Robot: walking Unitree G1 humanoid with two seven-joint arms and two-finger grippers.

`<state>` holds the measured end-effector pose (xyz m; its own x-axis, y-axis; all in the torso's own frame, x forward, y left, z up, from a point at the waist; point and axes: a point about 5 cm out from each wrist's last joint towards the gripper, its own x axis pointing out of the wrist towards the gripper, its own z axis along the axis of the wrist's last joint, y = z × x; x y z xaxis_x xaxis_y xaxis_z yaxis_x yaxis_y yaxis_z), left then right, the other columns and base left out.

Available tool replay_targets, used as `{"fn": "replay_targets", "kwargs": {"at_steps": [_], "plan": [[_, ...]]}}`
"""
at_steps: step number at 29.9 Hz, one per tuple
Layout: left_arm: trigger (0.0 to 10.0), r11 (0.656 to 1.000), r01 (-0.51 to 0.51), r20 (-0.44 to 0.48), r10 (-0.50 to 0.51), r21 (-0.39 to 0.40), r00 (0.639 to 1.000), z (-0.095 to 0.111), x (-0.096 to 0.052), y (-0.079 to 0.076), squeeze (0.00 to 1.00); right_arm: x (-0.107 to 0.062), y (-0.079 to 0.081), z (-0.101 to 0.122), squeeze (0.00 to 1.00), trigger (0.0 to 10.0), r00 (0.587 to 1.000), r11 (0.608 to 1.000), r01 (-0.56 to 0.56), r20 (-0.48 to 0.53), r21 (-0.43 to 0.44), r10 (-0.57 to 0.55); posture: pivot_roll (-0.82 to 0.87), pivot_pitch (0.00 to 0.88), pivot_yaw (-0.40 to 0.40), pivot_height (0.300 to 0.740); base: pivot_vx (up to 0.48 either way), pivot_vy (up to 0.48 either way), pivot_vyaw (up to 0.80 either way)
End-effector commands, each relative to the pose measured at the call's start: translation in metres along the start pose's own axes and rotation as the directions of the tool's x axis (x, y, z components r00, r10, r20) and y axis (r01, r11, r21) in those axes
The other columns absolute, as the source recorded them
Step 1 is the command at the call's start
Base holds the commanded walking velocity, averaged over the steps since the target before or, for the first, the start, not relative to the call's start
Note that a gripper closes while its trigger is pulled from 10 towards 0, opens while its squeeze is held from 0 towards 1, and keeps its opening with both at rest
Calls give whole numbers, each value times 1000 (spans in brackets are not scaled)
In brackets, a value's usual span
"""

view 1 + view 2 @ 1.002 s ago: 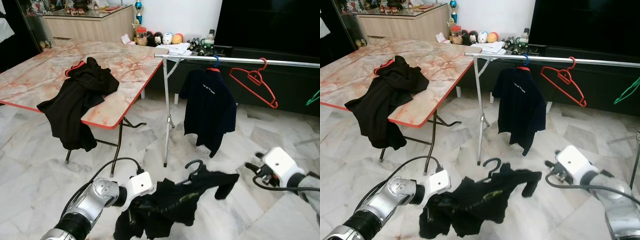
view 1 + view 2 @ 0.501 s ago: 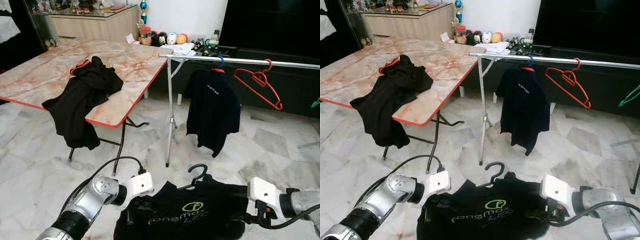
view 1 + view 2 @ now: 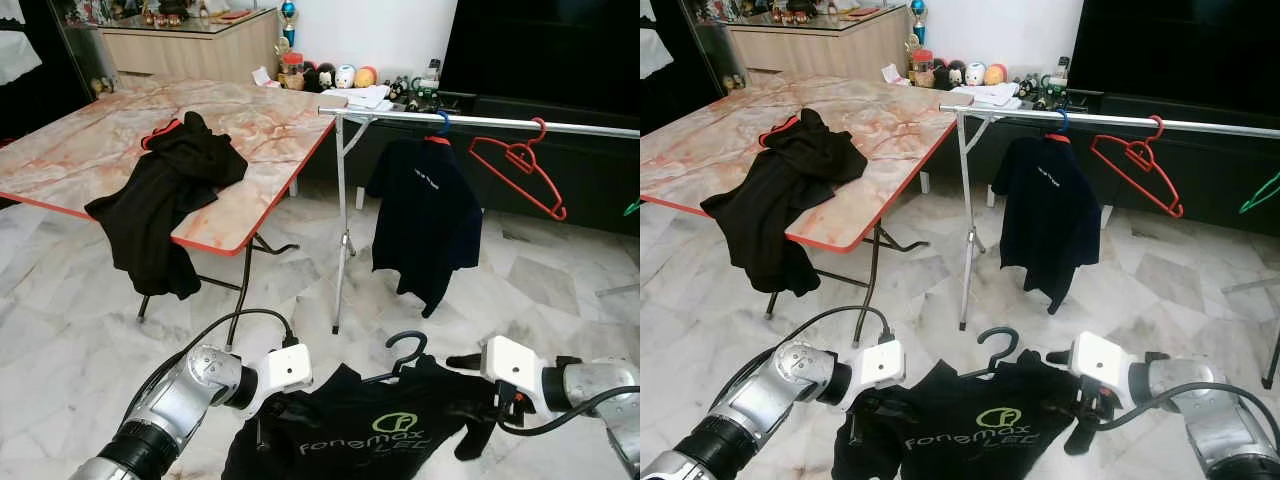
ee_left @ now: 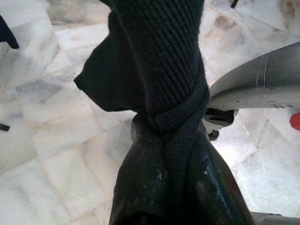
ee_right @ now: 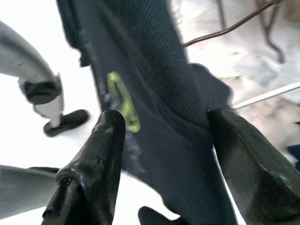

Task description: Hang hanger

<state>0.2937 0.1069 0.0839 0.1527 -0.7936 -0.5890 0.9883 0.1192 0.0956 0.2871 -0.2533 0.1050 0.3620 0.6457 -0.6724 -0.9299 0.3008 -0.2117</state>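
Nearest, the left tool (image 4: 164, 187) is clamped on the black shirt (image 3: 370, 440) (green print facing up) on its dark hanger (image 3: 405, 350). The right tool (image 5: 164, 154) straddles the shirt's other side, fingers apart. Beyond stand the clothes rail (image 3: 480, 121) and the marble surface (image 3: 90, 150).

The left arm holds a black shirt (image 3: 360, 440) on a dark hanger (image 3: 400, 352) before the rack (image 3: 480, 122).
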Motion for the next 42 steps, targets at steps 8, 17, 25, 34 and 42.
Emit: {"fn": "replay_targets", "kwargs": {"at_steps": [8,17,25,34,42], "plan": [[0,999,21,14,-21,39,1000,9,-6,-1,0,10,-8,1,0,10000,999,998,37,-14,-44,-38,-67,4,29,740,0,0,0],[0,999,22,14,-23,49,1000,12,-6,-2,0,15,-4,-1,0,0,1000,1000,-9,23,-11,9,-65,0,33,740,0,0,0],[0,998,24,14,-25,57,1000,13,-7,-2,0,17,-3,0,0,0,998,999,-33,44,-7,33,-66,0,35,740,0,0,0],[0,998,23,9,-24,63,1000,13,-8,-2,0,17,-3,1,0,0,998,999,-43,49,-8,43,-64,0,36,740,0,0,0],[235,998,21,7,-21,65,1000,12,-7,-2,0,23,1,-2,0,0,998,999,-44,36,-7,45,-61,3,33,740,0,0,0]]}}
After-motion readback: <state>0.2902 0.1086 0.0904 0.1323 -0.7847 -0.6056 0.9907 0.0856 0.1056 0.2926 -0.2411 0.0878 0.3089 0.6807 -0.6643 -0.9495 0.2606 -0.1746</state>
